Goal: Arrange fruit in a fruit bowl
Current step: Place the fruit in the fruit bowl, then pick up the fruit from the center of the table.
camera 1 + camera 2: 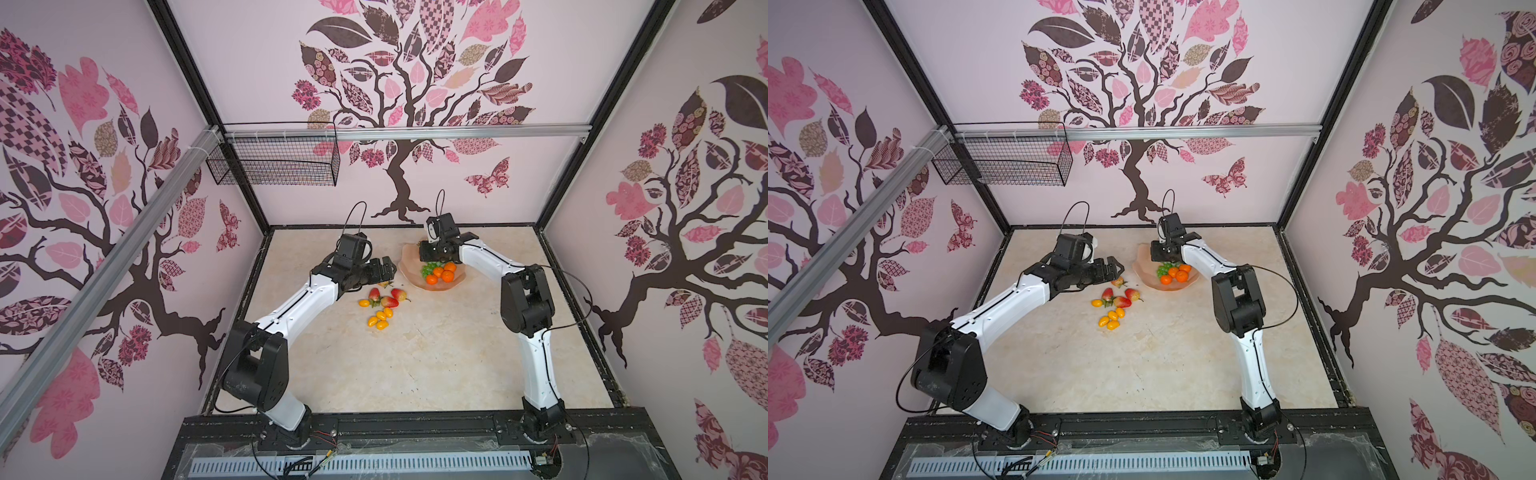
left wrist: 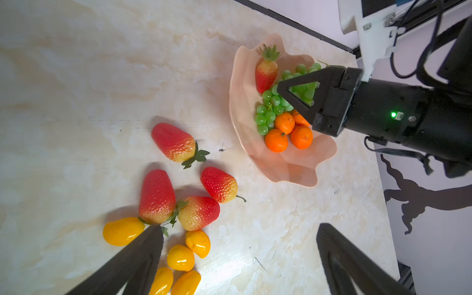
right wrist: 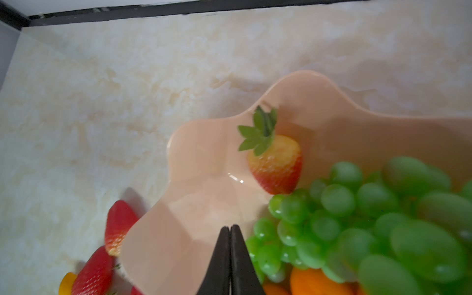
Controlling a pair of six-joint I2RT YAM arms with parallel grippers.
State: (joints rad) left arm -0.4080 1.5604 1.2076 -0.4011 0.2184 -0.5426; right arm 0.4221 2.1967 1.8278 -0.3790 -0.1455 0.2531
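The peach-pink fruit bowl (image 1: 409,271) (image 2: 286,166) stands at the back right of the table. It holds a green grape bunch (image 2: 270,112), four tangerines (image 2: 284,122) and one strawberry (image 2: 267,74). My right gripper (image 3: 230,227) (image 2: 281,89) hangs over the bowl beside the grapes, shut with nothing in it. Several strawberries (image 2: 173,141) (image 1: 390,302) and several yellow tomatoes (image 2: 122,231) (image 1: 381,315) lie on the table left of the bowl. My left gripper (image 2: 240,229) (image 1: 388,268) hovers open above that cluster, one finger (image 2: 150,245) over the tomatoes.
A black wire basket (image 1: 274,162) hangs from the rail at the back left. Patterned walls and a black frame (image 1: 548,266) close the marble table (image 1: 415,365) on three sides. Both arms reach in from the front rail.
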